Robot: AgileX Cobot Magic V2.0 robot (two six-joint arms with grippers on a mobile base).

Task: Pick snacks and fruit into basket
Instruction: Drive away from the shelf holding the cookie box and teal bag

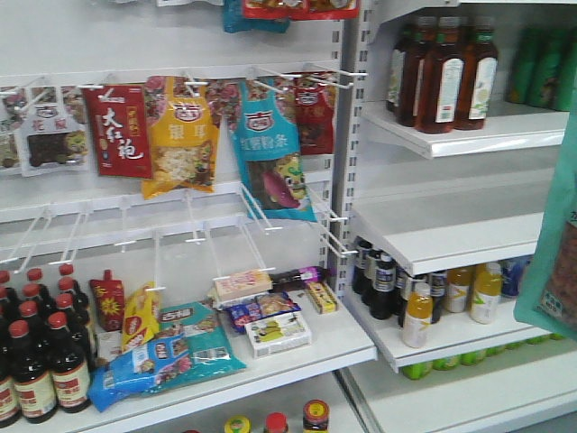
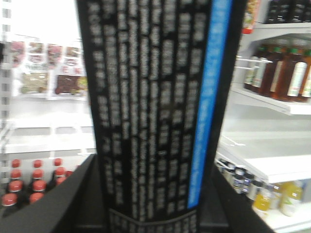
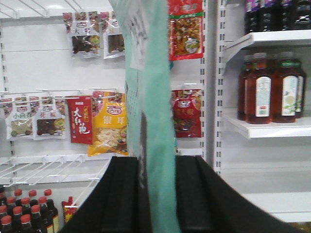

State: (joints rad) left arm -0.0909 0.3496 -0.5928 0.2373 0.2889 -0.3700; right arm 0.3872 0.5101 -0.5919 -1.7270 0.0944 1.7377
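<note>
Right wrist-mounted view: a teal-green snack packet [image 3: 155, 97] is being squeezed tight by the right gripper [image 3: 158, 199]. It is being held upright, sticking up from between the black fingers [image 3: 116, 194]. In the front view, the same packet [image 1: 554, 262] is being shown at the right edge. In the left wrist view, a black packet [image 2: 155, 97] with white letters and a blue stripe is being pinched by the left gripper [image 2: 153, 213] and held upright too. Other snack packets [image 1: 180, 135] are being kept on hooks.
</note>
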